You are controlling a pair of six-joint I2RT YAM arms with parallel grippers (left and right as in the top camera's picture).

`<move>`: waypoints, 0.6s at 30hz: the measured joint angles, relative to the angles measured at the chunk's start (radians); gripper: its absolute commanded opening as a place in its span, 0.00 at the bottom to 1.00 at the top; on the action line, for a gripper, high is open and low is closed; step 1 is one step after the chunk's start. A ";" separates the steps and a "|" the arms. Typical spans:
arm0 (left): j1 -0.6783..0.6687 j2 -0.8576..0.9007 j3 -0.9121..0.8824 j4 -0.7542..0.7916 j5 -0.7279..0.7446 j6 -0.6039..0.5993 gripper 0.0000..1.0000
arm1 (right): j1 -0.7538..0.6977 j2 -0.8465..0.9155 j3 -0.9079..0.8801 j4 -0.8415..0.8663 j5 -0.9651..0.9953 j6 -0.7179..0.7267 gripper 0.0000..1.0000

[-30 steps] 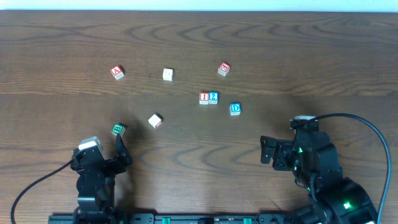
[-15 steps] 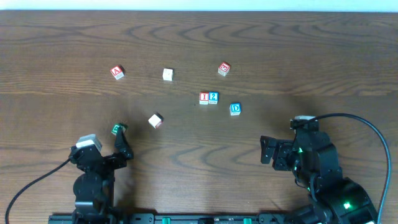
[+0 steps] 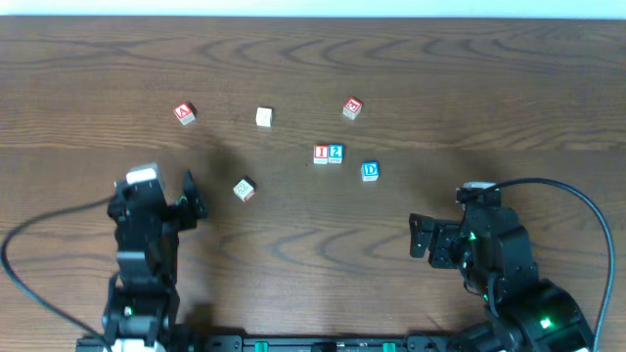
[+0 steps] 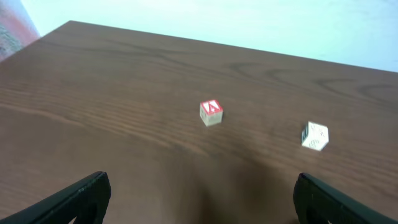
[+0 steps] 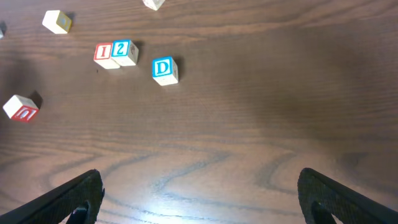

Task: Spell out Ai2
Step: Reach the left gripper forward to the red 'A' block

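The red A block (image 3: 184,113) lies at the far left; in the left wrist view (image 4: 211,112) it sits ahead of my open, empty left gripper (image 4: 202,199). The red I block (image 3: 321,154) and blue 2 block (image 3: 335,153) touch side by side at centre, and also show in the right wrist view, I (image 5: 103,53) and 2 (image 5: 124,51). Overhead, my left gripper (image 3: 193,196) is below and slightly left of the A block. My right gripper (image 3: 421,237) is open and empty at the near right, its fingertips (image 5: 202,196) over bare wood.
A blue D block (image 3: 370,171) sits right of the 2. A white block (image 3: 263,117), a red-faced block (image 3: 352,108) and a white-and-red block (image 3: 245,189) lie scattered. The white block also shows in the left wrist view (image 4: 314,135).
My left arm has moved away from the near edge toward the A block. The green block seen beside it earlier no longer shows. The right arm has not moved.
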State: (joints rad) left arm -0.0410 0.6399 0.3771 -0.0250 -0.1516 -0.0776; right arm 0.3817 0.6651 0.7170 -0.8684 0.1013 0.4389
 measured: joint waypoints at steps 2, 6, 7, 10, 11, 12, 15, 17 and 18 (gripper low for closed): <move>0.000 0.100 0.085 -0.023 -0.009 0.003 0.95 | 0.000 0.000 0.000 -0.002 0.000 0.000 0.99; 0.000 0.269 0.262 -0.155 -0.014 0.006 0.95 | 0.000 0.000 -0.001 -0.002 -0.001 0.000 0.99; 0.000 0.298 0.297 -0.189 -0.013 0.006 0.95 | 0.000 0.000 -0.001 -0.001 0.000 0.000 0.99; 0.000 0.400 0.431 -0.316 -0.014 0.007 0.96 | 0.000 0.000 -0.001 -0.002 -0.001 0.000 0.99; 0.000 0.430 0.471 -0.346 -0.014 0.007 0.95 | 0.000 0.000 -0.001 -0.002 -0.001 0.000 0.99; 0.000 0.462 0.513 -0.378 -0.014 0.006 0.95 | 0.000 0.000 -0.001 -0.001 -0.001 0.000 0.99; 0.000 0.562 0.628 -0.453 -0.019 0.002 0.95 | 0.000 0.000 -0.001 -0.002 -0.001 0.000 0.99; 0.000 0.623 0.686 -0.491 -0.024 -0.003 0.95 | 0.000 0.000 -0.001 -0.002 0.000 0.000 0.99; 0.000 0.660 0.717 -0.510 -0.032 -0.010 0.95 | 0.000 0.000 -0.001 -0.002 -0.001 0.000 0.99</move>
State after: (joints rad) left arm -0.0410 1.2995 1.0939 -0.5350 -0.1833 -0.0872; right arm 0.3817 0.6655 0.7158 -0.8700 0.1005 0.4389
